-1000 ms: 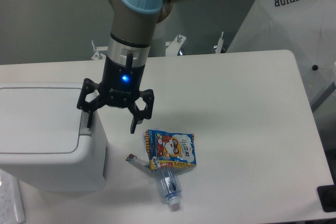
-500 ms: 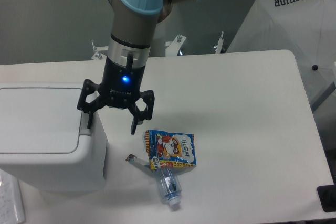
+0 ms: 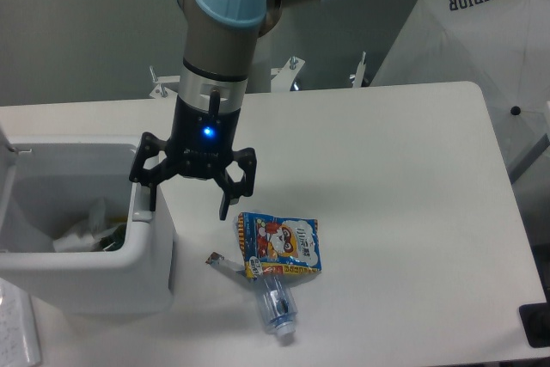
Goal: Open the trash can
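Observation:
The trash can (image 3: 150, 277) is a large light grey-white bin at the left of the table. Its top stands open, the lid swung up out of the way at the far left edge, and crumpled waste (image 3: 82, 229) shows inside. My gripper (image 3: 189, 205) is open, pointing down at the bin's right rim. One fingertip (image 3: 151, 202) rests on the grey strip (image 3: 137, 208) along that rim, and the other finger (image 3: 228, 204) hangs over the table beside the bin. Nothing is held between the fingers.
A colourful snack packet (image 3: 282, 245) lies on the table right of the bin, with a clear plastic bottle (image 3: 277, 305) just below it and a small wrapper scrap (image 3: 220, 261) beside them. A white fabric cover (image 3: 481, 49) stands at the back right.
The bin's lid was flat and shut in the earlier frames; now it has sprung open, showing the inside. My gripper has barely moved.

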